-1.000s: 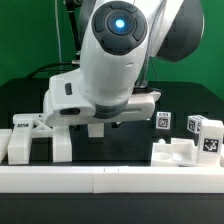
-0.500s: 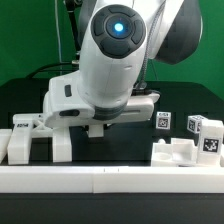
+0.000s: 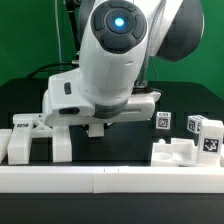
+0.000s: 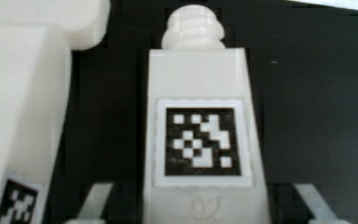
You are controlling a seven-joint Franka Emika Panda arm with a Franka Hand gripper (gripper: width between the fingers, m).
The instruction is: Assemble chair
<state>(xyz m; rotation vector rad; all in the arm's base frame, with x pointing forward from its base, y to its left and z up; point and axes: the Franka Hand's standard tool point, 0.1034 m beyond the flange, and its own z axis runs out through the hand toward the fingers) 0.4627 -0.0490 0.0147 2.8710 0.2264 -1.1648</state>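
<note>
In the wrist view a white chair leg (image 4: 202,90) lies lengthwise on the black table, with a rounded threaded tip at its far end and a black-and-white tag on its top face. My gripper (image 4: 202,208) straddles the leg's near end, one finger (image 4: 101,205) on each side, shut on it. In the exterior view the big white hand (image 3: 100,95) hangs low over the table's middle and leaves the leg's end showing below it, between the dark fingers. Another chunky white chair part (image 4: 25,90) lies right beside the leg.
White chair parts stand at the exterior view's left (image 3: 30,140) and at its right (image 3: 185,152). Two small tagged pieces (image 3: 207,135) (image 3: 162,122) sit behind the right one. A long white ledge (image 3: 110,182) runs across the front. A green wall closes the back.
The arm holds its place low over the table. No part has visibly moved in the exterior view.
</note>
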